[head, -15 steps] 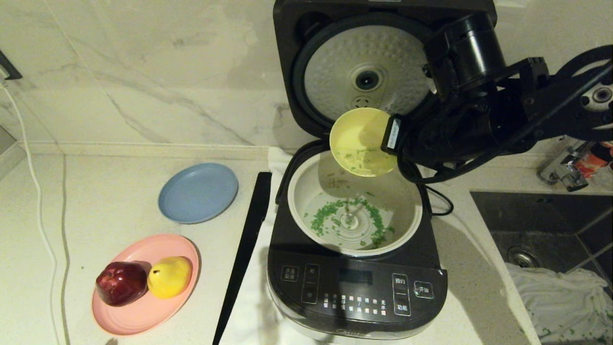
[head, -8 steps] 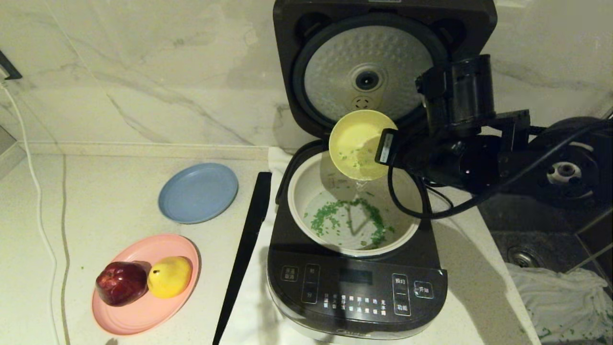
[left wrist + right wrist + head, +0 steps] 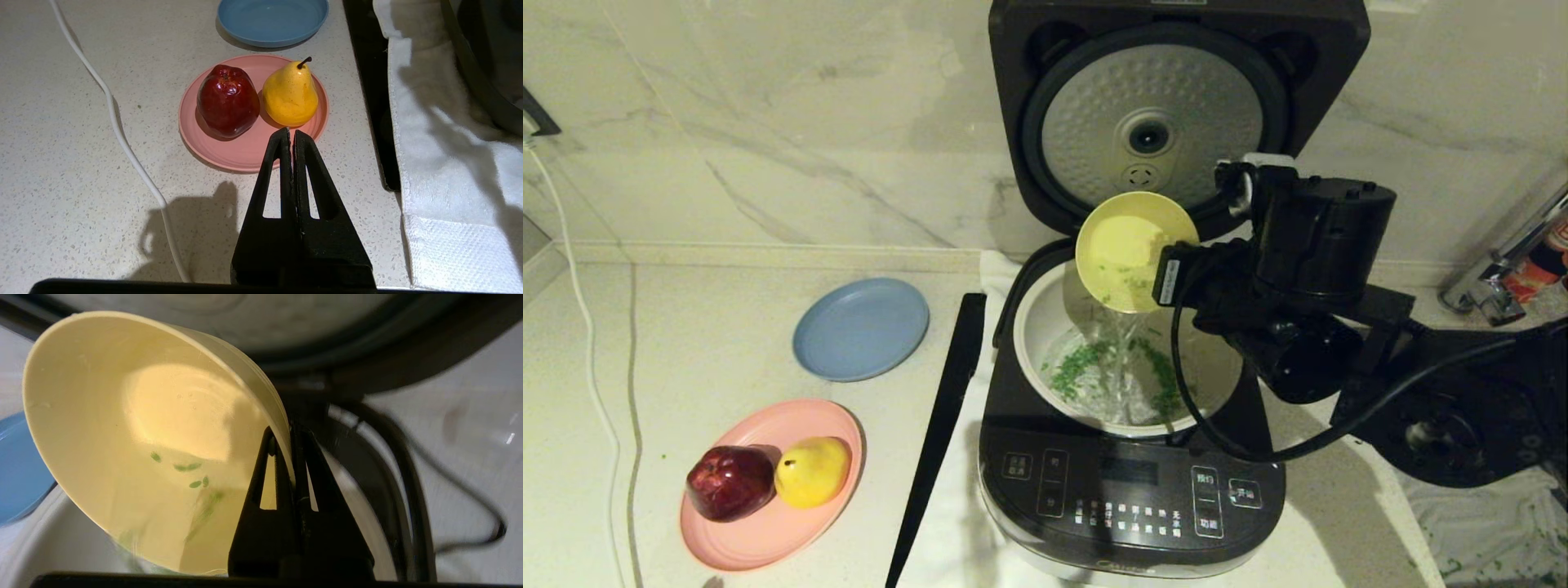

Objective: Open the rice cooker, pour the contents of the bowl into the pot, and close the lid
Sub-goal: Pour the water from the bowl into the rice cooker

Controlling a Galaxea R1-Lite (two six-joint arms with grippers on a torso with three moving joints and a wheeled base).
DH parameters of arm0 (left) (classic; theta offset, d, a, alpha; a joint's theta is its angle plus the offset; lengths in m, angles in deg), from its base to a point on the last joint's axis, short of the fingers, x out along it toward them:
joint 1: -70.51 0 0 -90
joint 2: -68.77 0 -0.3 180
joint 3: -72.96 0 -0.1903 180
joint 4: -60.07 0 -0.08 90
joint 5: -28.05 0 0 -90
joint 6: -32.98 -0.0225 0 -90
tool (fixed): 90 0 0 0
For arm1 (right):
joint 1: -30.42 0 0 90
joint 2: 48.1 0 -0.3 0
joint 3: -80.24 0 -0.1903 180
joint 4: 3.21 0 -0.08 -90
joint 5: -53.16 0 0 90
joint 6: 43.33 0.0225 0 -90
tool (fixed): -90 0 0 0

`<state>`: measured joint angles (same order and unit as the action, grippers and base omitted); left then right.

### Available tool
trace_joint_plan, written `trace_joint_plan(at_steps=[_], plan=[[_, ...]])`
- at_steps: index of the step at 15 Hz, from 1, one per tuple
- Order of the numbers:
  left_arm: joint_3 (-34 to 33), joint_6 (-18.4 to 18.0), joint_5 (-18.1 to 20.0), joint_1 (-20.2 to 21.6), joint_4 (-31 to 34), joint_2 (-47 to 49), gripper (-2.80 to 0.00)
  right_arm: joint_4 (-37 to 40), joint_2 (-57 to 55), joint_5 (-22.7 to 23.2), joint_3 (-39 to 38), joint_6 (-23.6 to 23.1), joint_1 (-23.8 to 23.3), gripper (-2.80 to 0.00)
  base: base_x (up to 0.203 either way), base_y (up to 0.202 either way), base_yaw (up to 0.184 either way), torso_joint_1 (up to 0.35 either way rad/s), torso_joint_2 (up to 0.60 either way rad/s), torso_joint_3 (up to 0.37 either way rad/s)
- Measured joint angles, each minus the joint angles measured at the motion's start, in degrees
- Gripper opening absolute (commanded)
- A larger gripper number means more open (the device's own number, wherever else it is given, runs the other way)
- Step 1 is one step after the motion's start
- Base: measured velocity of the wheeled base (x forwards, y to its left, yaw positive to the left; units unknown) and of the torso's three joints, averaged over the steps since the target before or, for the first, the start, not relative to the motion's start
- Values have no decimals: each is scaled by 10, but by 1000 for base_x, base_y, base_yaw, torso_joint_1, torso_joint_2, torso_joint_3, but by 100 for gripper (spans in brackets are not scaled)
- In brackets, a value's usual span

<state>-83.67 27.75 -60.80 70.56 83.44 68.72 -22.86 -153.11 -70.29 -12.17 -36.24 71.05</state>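
Above pot (image 3: 1045, 327), tilted bowl (image 3: 1123, 245) in right pincer (image 3: 288, 435).

Pale-yellow bowl (image 3: 1131, 249), green bits (image 3: 1078, 367), cream pot (image 3: 1037, 327).

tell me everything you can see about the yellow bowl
The bowl is small, round, pale yellow and plastic-looking, smooth inside. The right gripper pinches its rim, holding it tipped steeply above the open pot, in front of the raised lid. A few green bits cling inside; liquid streams out.
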Motion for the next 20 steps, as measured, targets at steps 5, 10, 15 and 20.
trace_joint_plan(at_steps=[5, 10, 15, 20], plan=[[0, 0, 0, 0, 0, 0, -280, -185, -49, -14, -44, -85, 5, -280, 0, 0, 0, 0, 0, 0], [0, 0, 0, 0, 0, 0, -280, -305, -86, -19, -57, -153, 6, -280, 0, 0, 0, 0, 0, 0], [0, 0, 0, 0, 0, 0, -280, -331, -90, -20, -65, -158, 6, -280, 0, 0, 0, 0, 0, 0], [0, 0, 0, 0, 0, 0, -280, -369, -88, -30, -71, -190, 9, -280, 0, 0, 0, 0, 0, 0]])
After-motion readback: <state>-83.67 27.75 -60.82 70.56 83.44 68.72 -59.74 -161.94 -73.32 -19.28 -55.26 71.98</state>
